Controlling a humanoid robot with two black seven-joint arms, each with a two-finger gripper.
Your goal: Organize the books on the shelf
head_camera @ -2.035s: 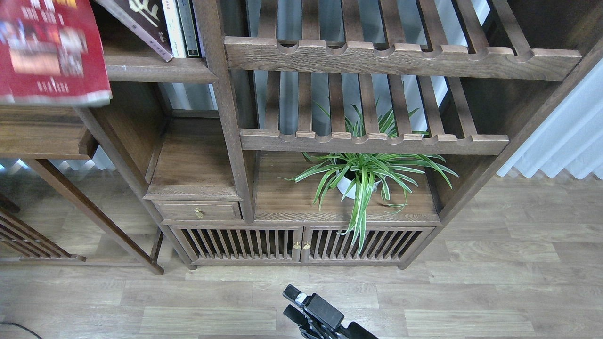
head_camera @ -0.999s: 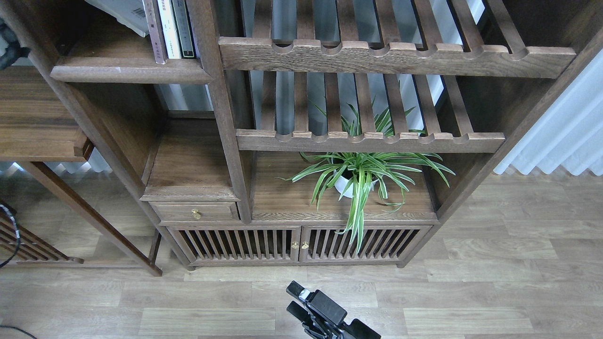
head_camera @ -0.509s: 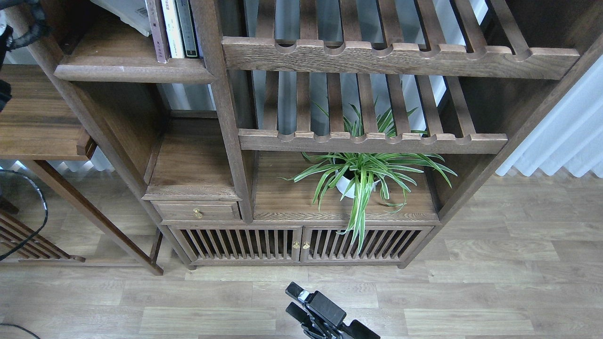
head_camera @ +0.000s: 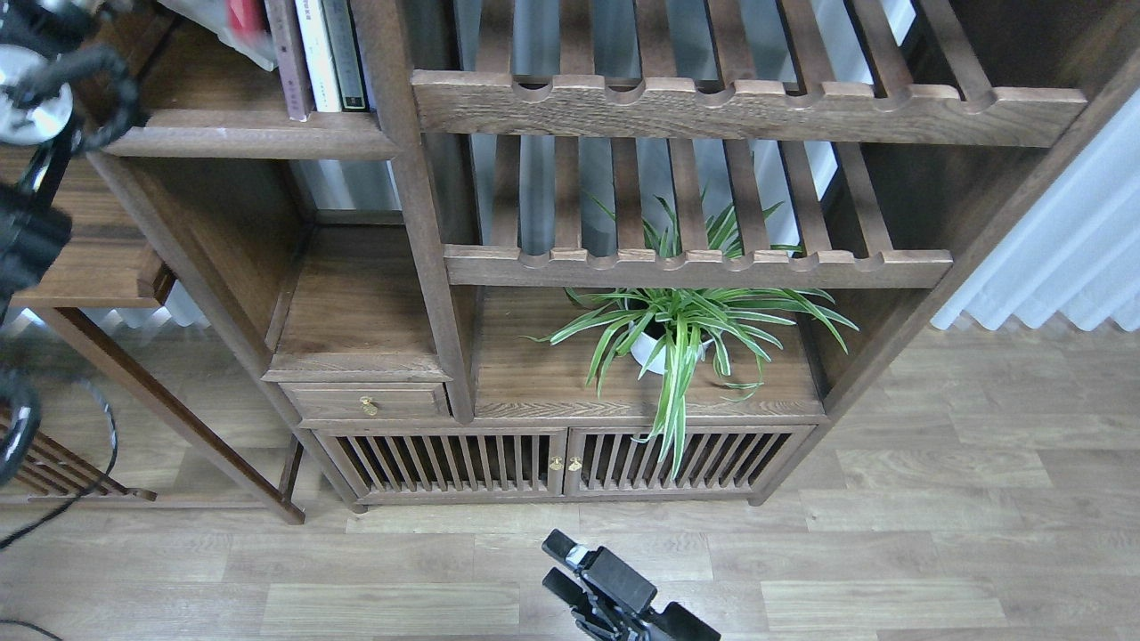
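At far left my left arm (head_camera: pixel 36 133) is crossing the frame edge; its tool is lying out of view, so I cannot tell its state. A red book (head_camera: pixel 242 18) is leaning at the top on the shelf (head_camera: pixel 249 142), beside the upright books (head_camera: pixel 321 53). I am judging it should be pushed upright gently, minding the post. My right tool (head_camera: pixel 570 570) is hanging open, low, with room.

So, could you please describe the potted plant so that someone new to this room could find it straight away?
Start at the dark brown wooden bookcase and look at its wide compartment under the two slatted racks, just above the slatted cabinet doors. The potted plant stands there in a white pot. It is the only green thing in the bookcase, with long striped leaves drooping over the front edge.
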